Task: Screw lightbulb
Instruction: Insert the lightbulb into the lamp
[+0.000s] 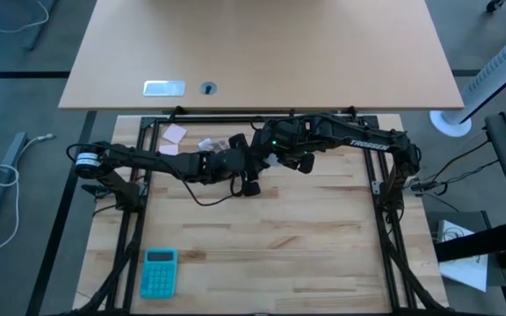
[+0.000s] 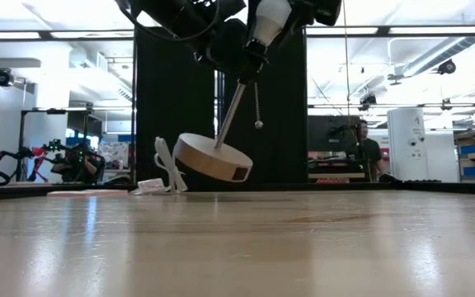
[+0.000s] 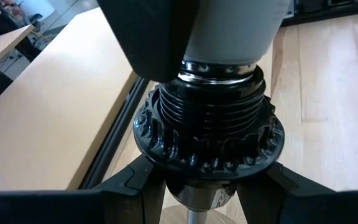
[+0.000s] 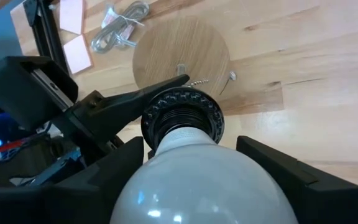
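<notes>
A lamp with a round wooden disc base (image 2: pixel 213 158), a thin metal stem (image 2: pixel 229 115) and a black ribbed socket (image 3: pixel 207 118) hangs tilted over the table's far middle. My left gripper (image 3: pixel 197 186) is shut on the socket. The white frosted lightbulb (image 4: pixel 194 177) sits with its base in the socket's mouth, and my right gripper (image 4: pixel 191 180) is shut on it from above. In the low view the bulb (image 2: pixel 269 21) shows at the top edge. I cannot tell whether the disc's low edge touches the table. My left gripper pinches the socket's narrow lower part (image 3: pixel 199 194), under the toothed collar, one finger (image 3: pixel 132 186) on each side. It comes nearly level from the table's left. The lamp is tilted, its stem and disc slanting down below the hold. My right gripper holds the bulb's round glass (image 4: pixel 166 168) between its two fingers (image 4: pixel 120 165), one on each side. It comes from above, slanting down along the bulb's axis. The bulb's metal base (image 3: pixel 219 68) stands in the socket's mouth.
A pull chain (image 2: pixel 258 124) dangles from the socket. Pink notes (image 1: pixel 175 133) and a wrapped cord (image 1: pixel 209 143) lie near the far left edge. A teal calculator (image 1: pixel 158 272) lies near the front left. A pale desk (image 1: pixel 262 53) stands beyond the far edge.
</notes>
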Robot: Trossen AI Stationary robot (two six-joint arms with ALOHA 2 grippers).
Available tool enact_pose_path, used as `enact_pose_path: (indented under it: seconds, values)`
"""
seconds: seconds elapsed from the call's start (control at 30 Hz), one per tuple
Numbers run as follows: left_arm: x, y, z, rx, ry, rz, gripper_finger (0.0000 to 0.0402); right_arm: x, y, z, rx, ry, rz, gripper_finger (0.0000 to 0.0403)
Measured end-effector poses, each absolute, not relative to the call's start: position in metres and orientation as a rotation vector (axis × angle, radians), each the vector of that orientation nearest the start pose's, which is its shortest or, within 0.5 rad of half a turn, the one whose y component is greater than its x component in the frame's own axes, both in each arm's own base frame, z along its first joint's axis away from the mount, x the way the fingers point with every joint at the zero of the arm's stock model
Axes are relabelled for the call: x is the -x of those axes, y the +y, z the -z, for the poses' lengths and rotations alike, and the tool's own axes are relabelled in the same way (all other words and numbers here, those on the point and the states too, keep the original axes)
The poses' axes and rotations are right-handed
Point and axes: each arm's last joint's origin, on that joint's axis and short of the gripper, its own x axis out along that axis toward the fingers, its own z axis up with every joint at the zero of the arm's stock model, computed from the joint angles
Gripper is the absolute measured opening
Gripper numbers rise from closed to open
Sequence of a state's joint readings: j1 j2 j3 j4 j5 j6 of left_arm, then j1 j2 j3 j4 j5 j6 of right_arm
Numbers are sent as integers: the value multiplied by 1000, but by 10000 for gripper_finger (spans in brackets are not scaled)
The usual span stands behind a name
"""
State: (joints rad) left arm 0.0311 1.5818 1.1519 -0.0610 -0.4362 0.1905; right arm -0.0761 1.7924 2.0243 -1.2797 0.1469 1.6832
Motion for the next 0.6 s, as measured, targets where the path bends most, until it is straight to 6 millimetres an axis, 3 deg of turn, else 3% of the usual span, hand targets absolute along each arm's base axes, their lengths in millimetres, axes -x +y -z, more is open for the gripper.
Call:
enact_pose_path:
  seconds: [0.27, 0.6]
  values:
    - [-353, 23, -274, -285, 532, -409, 154, -348, -31, -393, -1478, 618, 1027, 313]
    - [-353, 22, -274, -287, 534, -404, 154, -346, -30, -395, -1479, 629, 1018, 334]
